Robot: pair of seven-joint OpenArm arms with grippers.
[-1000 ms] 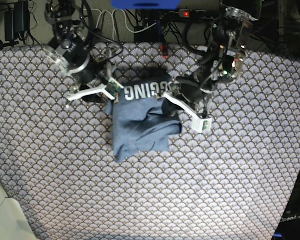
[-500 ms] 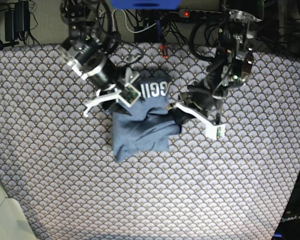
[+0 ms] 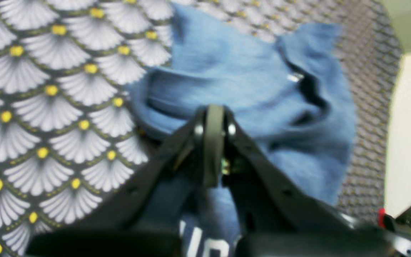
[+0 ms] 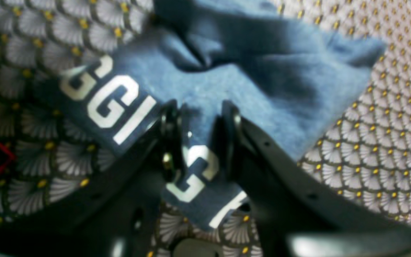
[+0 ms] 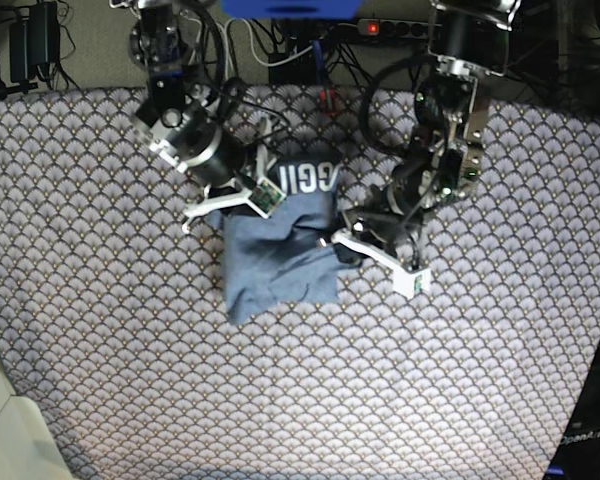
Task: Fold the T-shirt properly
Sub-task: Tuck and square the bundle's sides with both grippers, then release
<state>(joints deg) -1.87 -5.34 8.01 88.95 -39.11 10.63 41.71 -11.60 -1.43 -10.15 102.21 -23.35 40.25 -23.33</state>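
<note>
looking down from above, the t-shirt [image 5: 278, 258] lies as a rumpled slate-blue bundle in the middle of the fan-patterned cloth [image 5: 110, 330], an arm at each upper corner of it. the left wrist view alone shows the left gripper [image 3: 214, 123] shut tight above a soft fold of heathered cotton. the right wrist view alone shows the right gripper [image 4: 200, 119] with a narrow gap, its black jaws straddling an edge printed with white block letters [image 4: 109, 103]; whether it truly grips, i cannot tell.
</note>
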